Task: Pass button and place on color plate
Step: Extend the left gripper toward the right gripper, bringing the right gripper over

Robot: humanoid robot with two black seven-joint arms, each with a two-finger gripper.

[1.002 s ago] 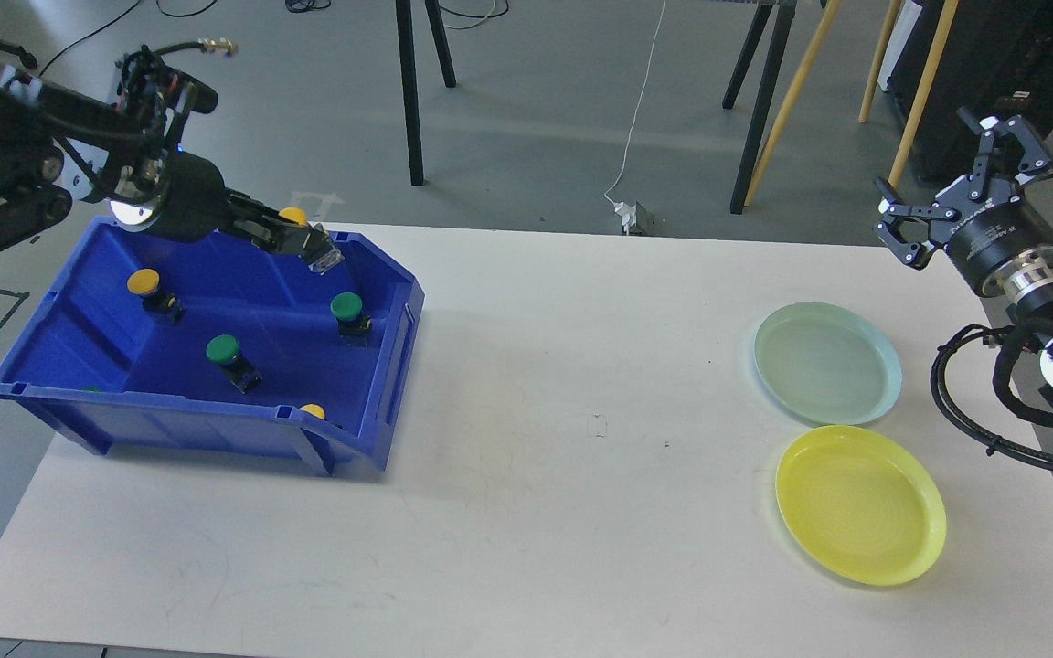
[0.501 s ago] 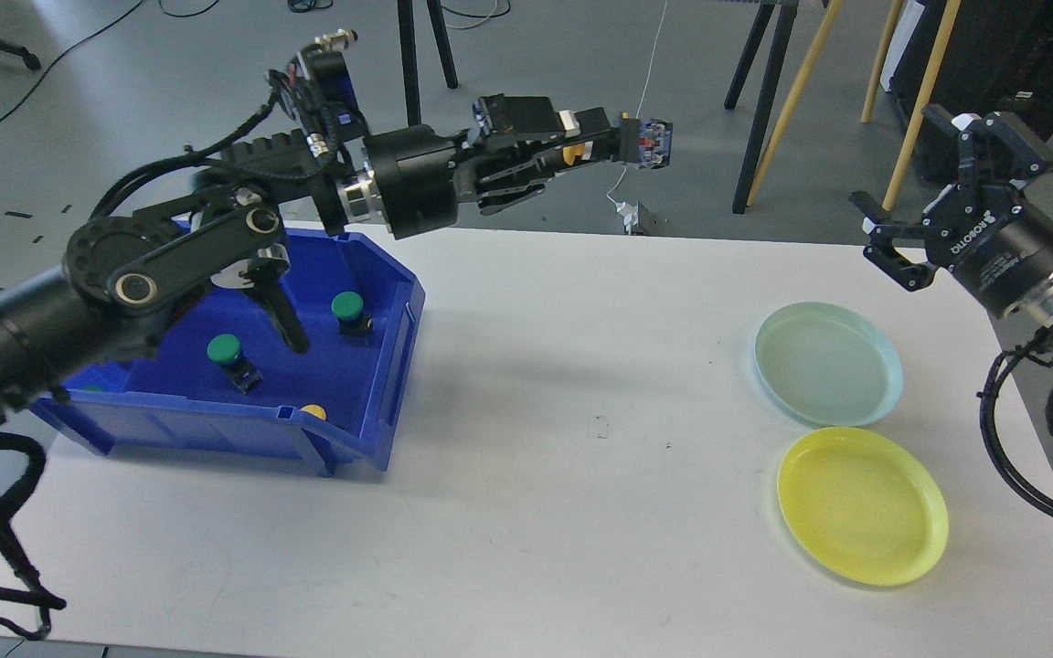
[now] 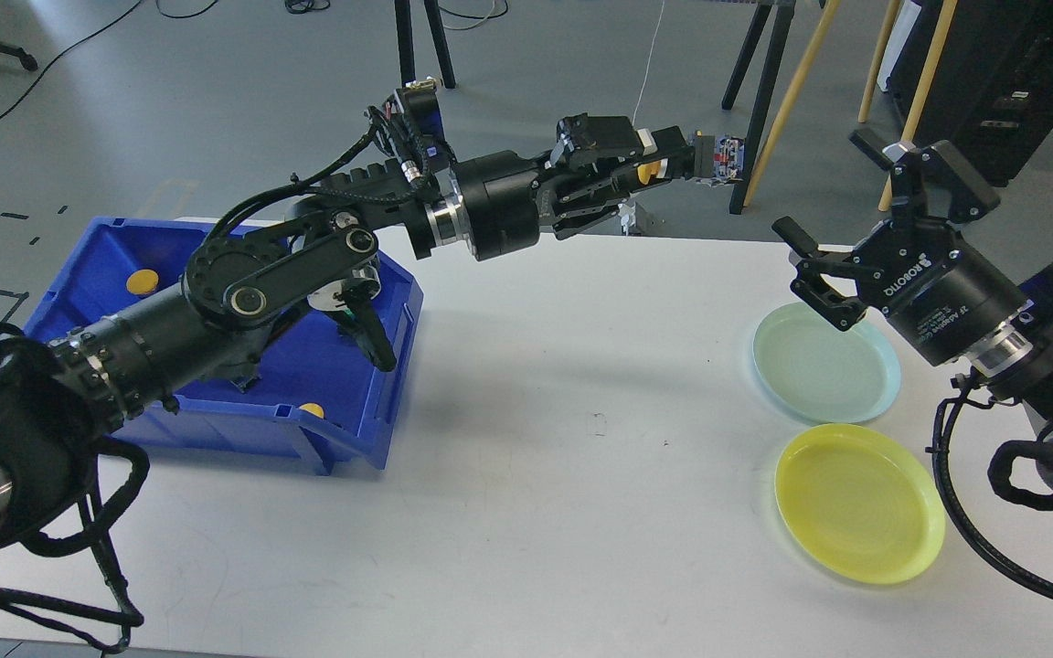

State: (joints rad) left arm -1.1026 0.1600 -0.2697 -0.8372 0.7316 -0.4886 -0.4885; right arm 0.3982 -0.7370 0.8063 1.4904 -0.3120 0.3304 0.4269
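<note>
Aloft — yellow button (image 3: pixel 647 170) clamped between left fingers (image 3: pixel 664 146); right fingers (image 3: pixel 796 239) spread, empty.

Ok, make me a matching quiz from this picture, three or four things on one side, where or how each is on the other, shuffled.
Things:
1. yellow button
2. blue bin
3. yellow plate
4. right gripper

States:
A. open, above the table's right side
B. held in the left gripper
C. nearest plate, front right
D. on the table's left

Pairs: 1-B, 2-D, 3-C, 4-A
</note>
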